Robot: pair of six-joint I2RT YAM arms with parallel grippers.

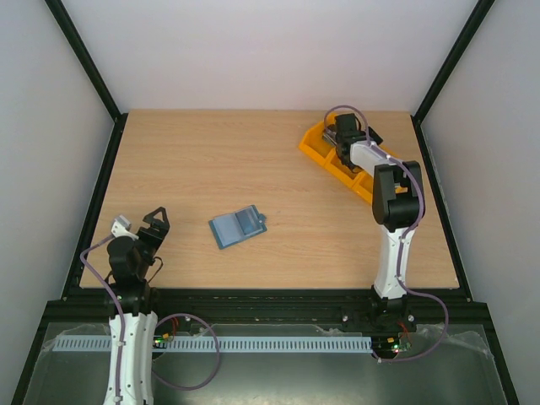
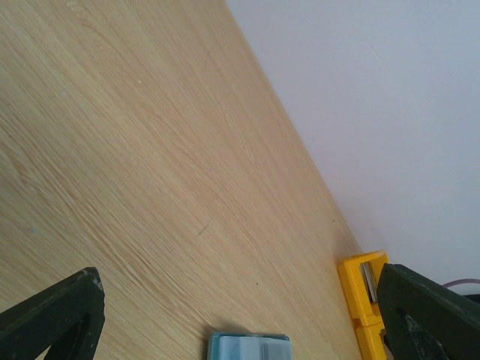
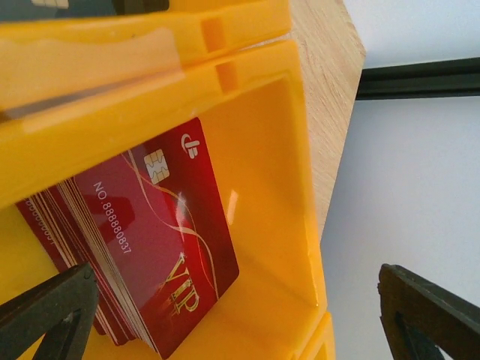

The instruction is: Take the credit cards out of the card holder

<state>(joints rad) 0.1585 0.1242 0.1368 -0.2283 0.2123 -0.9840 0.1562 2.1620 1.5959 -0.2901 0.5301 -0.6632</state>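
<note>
- Jaws of right gripper (image 3: 236, 300) stand wide apart and hold nothing, above a stack of red credit cards (image 3: 142, 247) in the orange tray (image 3: 296, 172), at 1 o'clock on the table (image 1: 186, 160).
- Also left gripper (image 2: 238, 300) is spread wide and empty, at 8 o'clock.
- Teal card holder (image 1: 238, 226) lies flat near the table middle, at 3 o'clock from left gripper.

Glossy plastic credit cards (image 3: 161, 247), woodgrain table (image 1: 253, 160)

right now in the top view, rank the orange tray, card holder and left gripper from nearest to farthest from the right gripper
1. orange tray, far right, just below the right gripper
2. card holder, mid-table, lying flat
3. left gripper, near-left corner
</note>
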